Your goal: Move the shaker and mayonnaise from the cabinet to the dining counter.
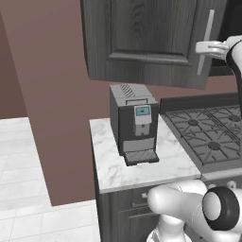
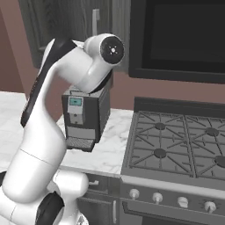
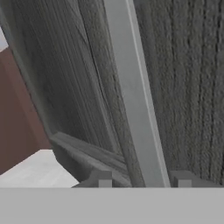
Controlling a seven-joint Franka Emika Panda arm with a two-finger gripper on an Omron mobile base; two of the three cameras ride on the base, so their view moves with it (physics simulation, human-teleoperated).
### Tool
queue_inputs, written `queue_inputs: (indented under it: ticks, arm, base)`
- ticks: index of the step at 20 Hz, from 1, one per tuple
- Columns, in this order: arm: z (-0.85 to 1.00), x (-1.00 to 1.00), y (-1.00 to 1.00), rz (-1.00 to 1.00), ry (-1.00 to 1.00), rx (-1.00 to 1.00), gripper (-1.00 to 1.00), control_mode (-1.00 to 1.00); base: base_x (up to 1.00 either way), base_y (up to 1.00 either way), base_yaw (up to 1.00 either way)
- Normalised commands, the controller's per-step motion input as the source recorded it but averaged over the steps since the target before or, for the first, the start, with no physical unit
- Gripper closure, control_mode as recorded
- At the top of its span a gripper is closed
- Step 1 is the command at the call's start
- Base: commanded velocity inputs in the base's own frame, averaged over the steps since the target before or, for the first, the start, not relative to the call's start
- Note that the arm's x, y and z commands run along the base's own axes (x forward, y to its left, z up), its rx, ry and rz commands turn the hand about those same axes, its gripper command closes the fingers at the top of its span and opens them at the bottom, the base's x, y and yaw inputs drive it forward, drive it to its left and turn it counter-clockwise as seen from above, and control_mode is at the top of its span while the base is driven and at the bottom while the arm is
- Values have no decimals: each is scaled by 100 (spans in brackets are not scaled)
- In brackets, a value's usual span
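Cabinet (image 1: 142, 38): dark grey wood-grain wall unit, panelled door slightly open, mounted above the marble worktop (image 1: 137, 165). Its interior was hidden behind the door, so the shaker and the mayonnaise could not be seen or located. The top of the cabinet was cut off by the upper edge of both base views.

Handle (image 3: 133, 100): long silver bar on the door's right side. In the hand view it ran up between the two dark finger tips, close to the camera; its upper end left the frame. In the right base view most of the bar was covered by the arm, with a short length showing above the wrist.

Gripper (image 3: 142, 179): raised to the door at handle height, jaws drawn in narrow with one tip on each side of the bar. Actual contact between the pads and the bar fell below the visible part of the hand view and could not be confirmed. In the left base view the white hand reached in from the right edge and met the handle.

Coffee machine (image 1: 134, 125): dark box on the worktop below the cabinet, small blue-green screen on its front; nothing on the screen was legible, and no brand or label could be read.

Stove (image 2: 176, 145): black grates, right of the worktop, partly cut off at the frame edge.
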Motion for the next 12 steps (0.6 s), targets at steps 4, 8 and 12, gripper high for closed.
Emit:
queue_inputs:
  ticks: [4,8,12]
  arm:
    - [3,-43,49,-1,0,0,100,-100]
    - [4,-46,49,-2,0,0,100,-100]
    - [6,-48,42,-3,0,0,100,-100]
  base:
    - [0,0,0]
    - [0,0,0]
    - [0,0,0]
